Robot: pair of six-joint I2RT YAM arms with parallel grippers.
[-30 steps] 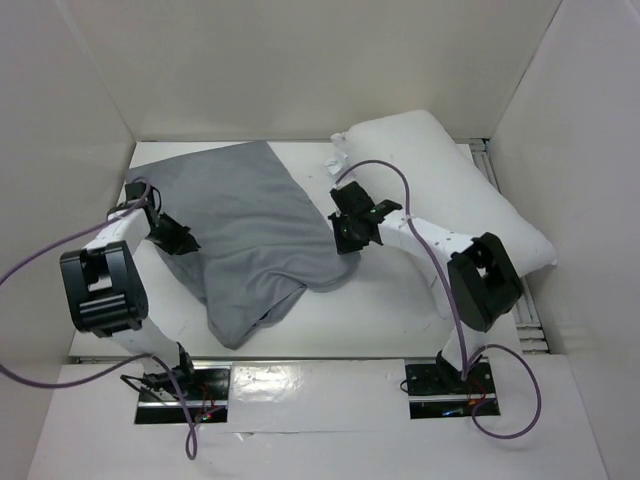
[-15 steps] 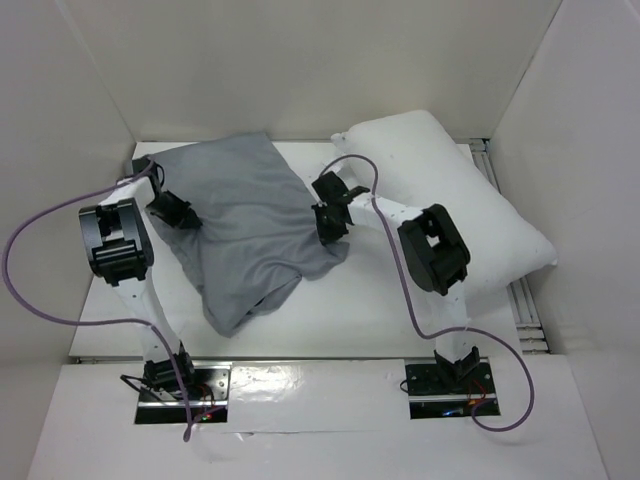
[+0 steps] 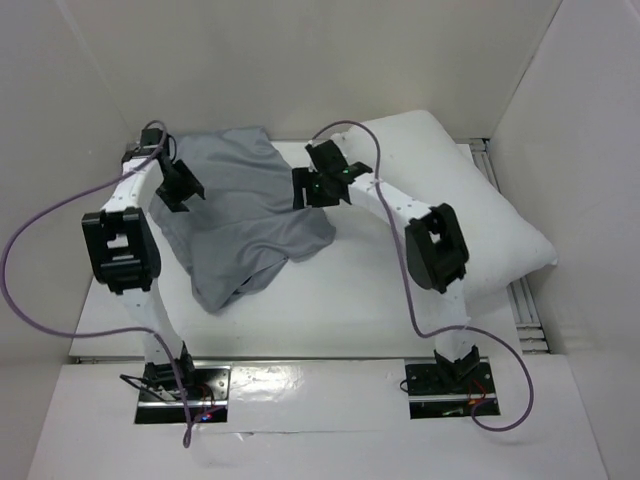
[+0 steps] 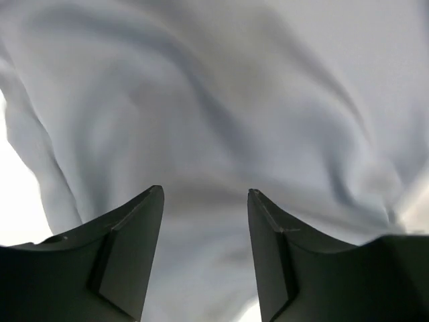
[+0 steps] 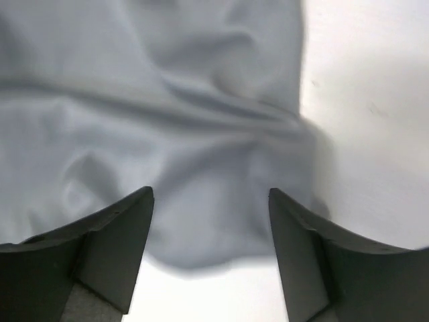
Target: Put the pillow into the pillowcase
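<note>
The grey pillowcase [image 3: 245, 215] lies crumpled on the white table at the back left, one corner trailing toward the front. The plump white pillow [image 3: 480, 200] lies slantwise at the back right. My left gripper [image 3: 185, 186] hangs open over the pillowcase's left edge; in the left wrist view the grey pillowcase [image 4: 221, 114] fills the frame under the spread gripper [image 4: 204, 201]. My right gripper [image 3: 305, 188] is open at the pillowcase's right edge, between it and the pillow. In the right wrist view the pillowcase [image 5: 167, 134] ends in a hem between the fingers of the gripper [image 5: 211, 201], apart from them.
White walls [image 3: 60, 120] close in the table on the left, back and right. An aluminium rail [image 3: 525, 310] runs along the table's right edge. Purple cables [image 3: 30, 250] loop out from both arms. The arm bases [image 3: 180, 385] sit at the near edge.
Both arms carried the pillowcase toward the back of the table. Both grippers then opened and let the cloth go; it has settled flatter.
</note>
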